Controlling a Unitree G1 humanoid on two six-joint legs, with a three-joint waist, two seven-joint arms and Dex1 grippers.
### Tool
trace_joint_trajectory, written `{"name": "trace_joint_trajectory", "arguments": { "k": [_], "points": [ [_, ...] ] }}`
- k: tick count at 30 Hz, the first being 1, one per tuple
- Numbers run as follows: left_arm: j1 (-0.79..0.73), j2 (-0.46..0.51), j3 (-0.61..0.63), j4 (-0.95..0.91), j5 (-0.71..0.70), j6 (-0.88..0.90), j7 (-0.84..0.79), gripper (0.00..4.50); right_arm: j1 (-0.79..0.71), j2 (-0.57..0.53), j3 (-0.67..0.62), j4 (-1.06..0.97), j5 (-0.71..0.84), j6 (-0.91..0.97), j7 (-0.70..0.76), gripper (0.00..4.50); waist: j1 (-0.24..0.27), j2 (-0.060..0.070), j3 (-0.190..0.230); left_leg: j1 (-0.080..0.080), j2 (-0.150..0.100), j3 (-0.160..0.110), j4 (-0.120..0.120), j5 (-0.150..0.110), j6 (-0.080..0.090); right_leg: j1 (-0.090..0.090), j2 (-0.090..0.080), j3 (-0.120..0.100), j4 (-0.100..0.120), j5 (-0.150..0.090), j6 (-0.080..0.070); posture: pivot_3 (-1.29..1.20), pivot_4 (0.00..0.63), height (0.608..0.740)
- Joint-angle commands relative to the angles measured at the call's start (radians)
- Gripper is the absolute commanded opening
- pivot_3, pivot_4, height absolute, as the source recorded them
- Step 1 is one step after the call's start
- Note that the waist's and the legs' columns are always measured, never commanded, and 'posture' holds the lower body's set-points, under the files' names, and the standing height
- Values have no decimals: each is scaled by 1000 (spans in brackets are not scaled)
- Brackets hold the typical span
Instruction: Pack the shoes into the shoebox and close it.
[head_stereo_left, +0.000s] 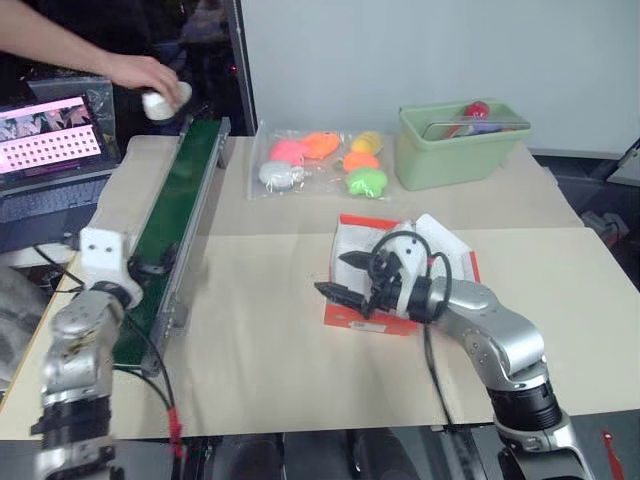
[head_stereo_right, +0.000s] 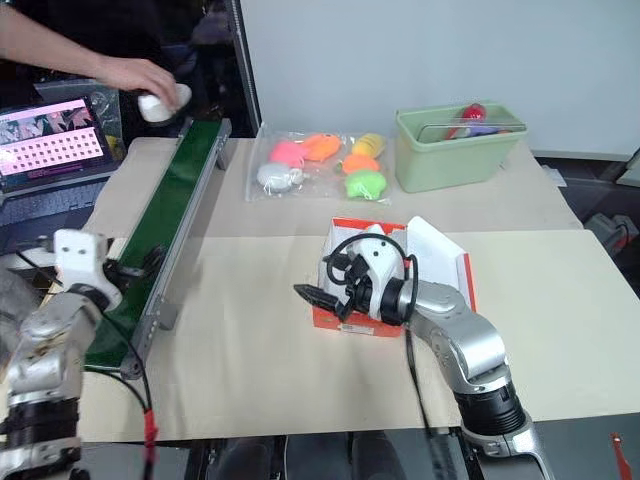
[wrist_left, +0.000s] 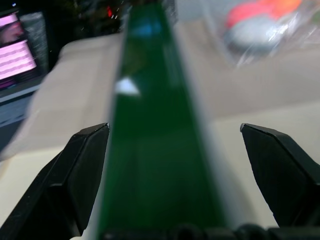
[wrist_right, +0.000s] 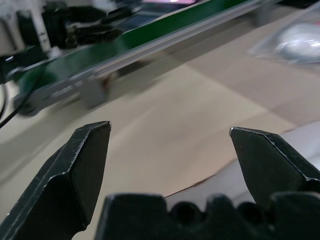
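The red-orange shoebox (head_stereo_left: 363, 321) stands open at the table's middle, its white inside up and its lid (head_stereo_left: 443, 238) tipped back to the right. My right gripper (head_stereo_left: 342, 276) hovers over the box's left part, pointing left, open and empty; the right wrist view shows its fingers (wrist_right: 82, 165) wide apart over bare table. A person's hand (head_stereo_left: 140, 72) holds one white shoe (head_stereo_left: 163, 104) at the far end of the green conveyor belt (head_stereo_left: 170, 215). My left gripper (wrist_left: 175, 150) is open at the belt's near end, its fingers either side of the belt.
A clear bag of bright soft toys (head_stereo_left: 320, 160) lies behind the box. A pale green bin (head_stereo_left: 460, 150) stands at the back right. A laptop (head_stereo_left: 50, 135) sits left of the belt. Brown paper covers the table (head_stereo_left: 260, 340).
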Motion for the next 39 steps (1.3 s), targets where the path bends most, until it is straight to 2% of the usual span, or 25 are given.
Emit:
{"name": "trace_joint_trajectory", "arguments": {
  "k": [1, 9, 39],
  "points": [
    [86, 51, 83, -50, -42, -2, -60, 4500, -17, -18, 37, -9, 1, -29, 48, 4457, 3, 0, 0, 0, 1, 0, 0, 0, 0, 0, 1, 0, 0, 0, -1, 0, 150, 729],
    [173, 31, 79, -129, -74, 53, -74, 4500, -56, -15, 84, 56, -53, -59, 56, 4457, 15, -3, 0, -1, 0, 0, 0, 0, 0, 0, -1, -1, 0, -1, -1, 0, 150, 729],
    [99, 14, 17, -137, -74, 92, -50, 4500, -22, -5, 93, 43, -89, -51, 20, 4457, 7, -3, 0, -1, 0, 0, 0, 0, 0, -1, 0, -1, 0, -1, -1, 0, 150, 729]
  ]
}}
